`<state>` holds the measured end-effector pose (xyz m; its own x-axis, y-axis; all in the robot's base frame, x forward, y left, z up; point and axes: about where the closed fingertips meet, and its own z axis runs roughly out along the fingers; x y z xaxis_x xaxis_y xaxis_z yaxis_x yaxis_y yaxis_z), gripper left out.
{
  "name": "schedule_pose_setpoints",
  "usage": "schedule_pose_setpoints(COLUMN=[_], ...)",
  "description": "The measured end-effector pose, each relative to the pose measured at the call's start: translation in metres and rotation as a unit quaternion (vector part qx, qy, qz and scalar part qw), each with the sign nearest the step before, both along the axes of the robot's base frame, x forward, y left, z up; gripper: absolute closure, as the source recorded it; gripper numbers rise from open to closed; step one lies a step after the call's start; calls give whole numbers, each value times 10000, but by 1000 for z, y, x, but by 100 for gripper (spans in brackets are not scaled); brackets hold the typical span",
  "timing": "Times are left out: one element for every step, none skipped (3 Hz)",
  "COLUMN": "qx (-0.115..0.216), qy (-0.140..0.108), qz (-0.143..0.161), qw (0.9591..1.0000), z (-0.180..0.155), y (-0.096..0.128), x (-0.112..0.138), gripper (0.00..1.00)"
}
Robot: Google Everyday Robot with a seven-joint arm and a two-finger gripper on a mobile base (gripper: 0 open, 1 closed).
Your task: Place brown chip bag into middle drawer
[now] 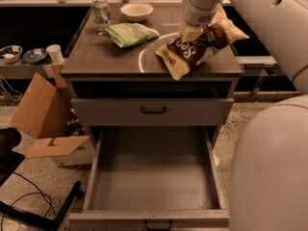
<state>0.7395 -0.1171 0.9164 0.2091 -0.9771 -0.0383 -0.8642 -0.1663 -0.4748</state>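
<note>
The brown chip bag [199,49] has cream-yellow ends and white lettering. It lies tilted on the right front of the cabinet top [106,57]. My gripper [191,32] comes down from the upper right and is shut on the bag's upper edge; the bag hides its fingertips. The middle drawer [154,182] is pulled wide open below, a deep grey box with a bare floor and a small dark handle at its front edge. It lies below and to the front-left of the bag.
A green chip bag [131,33], a white bowl [136,11] and a can [101,13] are on the cabinet top. A shut drawer front with a black handle [153,110] sits above the open drawer. A cardboard box [43,114] stands left; my white body [269,172] fills the right.
</note>
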Motion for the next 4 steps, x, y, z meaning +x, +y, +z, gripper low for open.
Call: schedule_pose_setpoints(qx=[4,98,264,735], qy=[3,-310,-675,-698], qz=[3,-270,-687,-968], qw=[10000,9991,9950,9901], z=[0,41,94,116], y=[0,-35,-71,-84], x=[0,-16,-55,-111], gripper=[100,100,100,100])
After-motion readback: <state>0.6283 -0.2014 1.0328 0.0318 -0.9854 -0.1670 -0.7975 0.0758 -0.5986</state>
